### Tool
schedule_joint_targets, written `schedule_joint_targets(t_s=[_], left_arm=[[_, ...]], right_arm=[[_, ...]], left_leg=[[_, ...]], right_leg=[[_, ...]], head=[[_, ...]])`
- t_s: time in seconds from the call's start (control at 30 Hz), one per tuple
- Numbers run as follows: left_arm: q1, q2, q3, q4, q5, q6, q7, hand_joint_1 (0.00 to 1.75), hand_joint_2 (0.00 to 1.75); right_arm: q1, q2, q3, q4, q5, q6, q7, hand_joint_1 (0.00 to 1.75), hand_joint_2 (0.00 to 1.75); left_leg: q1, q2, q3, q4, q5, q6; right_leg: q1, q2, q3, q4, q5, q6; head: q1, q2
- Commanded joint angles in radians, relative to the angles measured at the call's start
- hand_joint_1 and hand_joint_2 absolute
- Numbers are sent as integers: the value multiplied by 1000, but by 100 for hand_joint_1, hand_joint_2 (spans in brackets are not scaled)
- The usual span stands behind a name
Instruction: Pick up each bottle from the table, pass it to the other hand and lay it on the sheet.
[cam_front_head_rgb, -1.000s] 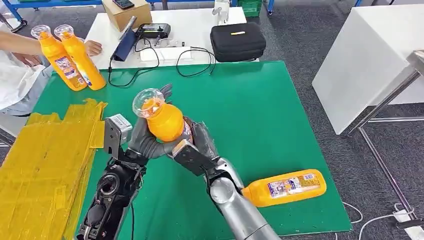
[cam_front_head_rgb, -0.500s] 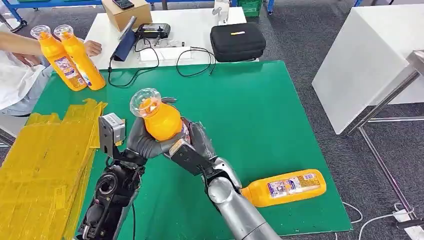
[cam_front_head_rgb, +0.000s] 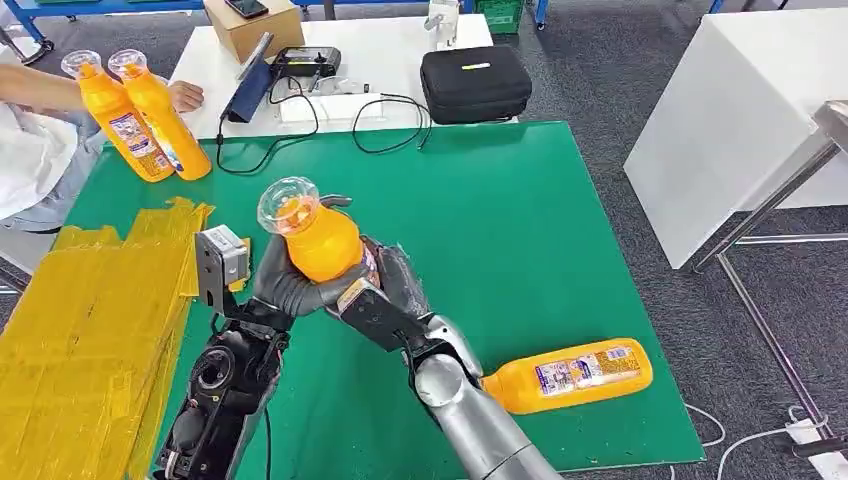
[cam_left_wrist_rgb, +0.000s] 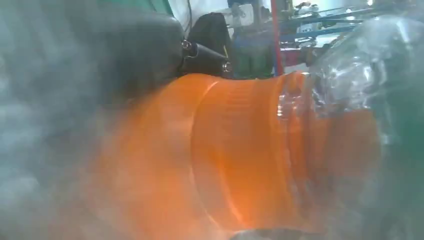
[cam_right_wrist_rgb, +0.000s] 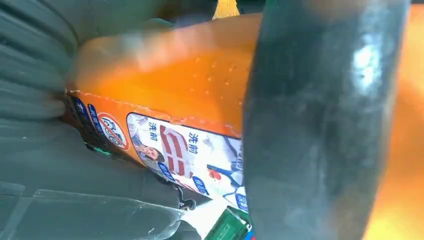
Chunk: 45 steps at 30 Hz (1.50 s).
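both hands clasp one orange bottle (cam_front_head_rgb: 318, 238) above the green sheet (cam_front_head_rgb: 520, 230): left hand (cam_front_head_rgb: 285, 283) on its left flank, right hand (cam_front_head_rgb: 385, 295) at its base. its long axis tilts cap-up and leftward, with the yellow stack (cam_front_head_rgb: 90, 330) lying left.

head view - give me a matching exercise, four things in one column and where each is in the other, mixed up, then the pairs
Things:
1. bottle with the clear cap
2. bottle on its side
3. black case
4. yellow sheets

Places:
A. on the white table beyond the green mat
B. stacked at the mat's left side, by the left arm
C. lying on the mat's near right corner
D. held up over the mat between the left hand and right hand

Pairs: 1-D, 2-C, 3-A, 4-B
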Motion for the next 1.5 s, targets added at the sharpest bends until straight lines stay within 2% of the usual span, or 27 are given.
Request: schedule_joint_targets(t_s=[0.03,0.07,0.13,0.23,0.33,0.4,0.5,0.6,0.77,0.83,0.9,0.93,1.03,1.1,1.13,1.17,1.3,1.33,1.4,1.5], left_arm=[[-32,-11,36,39,5,6,8,175,175],[-29,-13,40,36,6,11,9,175,175],[-23,-12,51,27,8,21,11,175,175],[-2,-1,75,9,8,34,14,175,175],[21,5,128,-27,-51,102,9,175,175],[24,13,160,-50,-236,252,-20,175,175],[1,4,222,-44,-487,418,13,175,175],[-19,18,314,-2,-507,435,10,175,175],[-58,42,409,43,-598,526,-14,175,175],[-84,57,431,89,-732,650,-26,175,175],[-106,83,429,144,-836,721,-26,175,175],[-126,112,416,213,-994,817,1,175,175],[-166,176,364,387,-1135,811,28,175,175],[-184,221,322,486,-1388,841,153,175,175],[-185,227,317,499,-1412,841,163,175,175],[-196,261,280,562,-1547,841,275,175,175],[-200,276,252,581,-1547,841,299,175,175],[-219,307,188,654,-1547,841,365,175,175],[-249,315,209,785,-1547,841,344,175,175],[-263,323,194,828,-1547,824,365,175,175]], right_arm=[[-36,-19,33,67,5,-3,-7,175,175],[-32,-19,28,58,7,-6,-10,154,175],[-18,-21,10,27,6,-9,-14,0,175],[26,-49,-28,-102,-24,18,-18,0,175],[108,-87,-71,-332,-38,39,-6,0,175],[155,-104,-108,-477,-48,47,5,0,175],[211,-127,-155,-657,-80,47,4,0,175],[256,-145,-183,-771,-79,25,8,0,175],[264,-154,-215,-790,-60,-34,22,0,175],[257,-147,-215,-779,-132,-20,17,0,175],[252,-148,-191,-775,-130,-35,3,0,175],[247,-156,-165,-770,-131,-40,2,0,175],[235,-181,-123,-753,-151,-54,-8,0,175],[229,-198,-112,-748,-175,-58,-13,0,175],[228,-199,-113,-746,-177,-58,-14,0,175],[224,-206,-110,-739,-186,-54,-15,0,175],[224,-207,-110,-737,-187,-55,-15,0,175],[222,-210,-109,-731,-190,-53,-16,0,175],[222,-216,-108,-721,-193,-50,-20,0,175],[215,-217,-106,-716,-195,-49,-21,0,175]], left_leg=[[1,0,4,0,-2,0],[1,0,3,0,-1,0],[1,0,4,0,-2,0],[1,-1,2,0,-1,0],[0,-2,1,0,-1,0],[0,-2,2,0,-1,0],[1,-2,1,1,-1,0],[1,-4,2,2,-3,0],[1,-1,3,1,-3,0],[2,0,5,1,-4,-1],[1,0,3,0,-1,-1],[2,0,5,1,-3,-1],[0,0,4,-2,0,-1],[0,-1,4,-2,0,-1],[0,0,3,-2,0,-1],[1,0,6,-2,-1,-2],[0,1,5,-2,0,-2],[0,1,5,-2,0,-2],[1,1,6,-1,-1,-2],[1,2,2,-1,0,-2]], right_leg=[[1,0,5,-1,-1,1],[1,0,3,-1,-1,0],[1,0,4,-1,-1,1],[0,-1,3,-1,-1,1],[0,-2,2,-1,-1,1],[0,-2,3,-1,-2,1],[1,-2,2,0,-1,1],[1,-5,4,0,-3,1],[1,-1,4,-1,-2,1],[2,0,6,-1,-2,1],[1,0,3,-1,-1,0],[2,0,5,-1,-2,0],[0,0,3,-1,-1,0],[0,-1,4,-2,-1,0],[0,0,3,-1,0,0],[1,0,6,-2,-1,0],[0,1,4,-2,-1,0],[0,1,5,-2,-1,0],[1,1,6,-2,-1,0],[1,2,1,-1,0,0]], head=[[0,0],[0,0],[0,0],[0,0],[0,0],[0,0],[0,0],[0,0],[0,0],[0,0],[0,0],[0,0],[0,0],[0,0],[0,0],[0,0],[0,0],[0,0],[0,0],[0,0]])
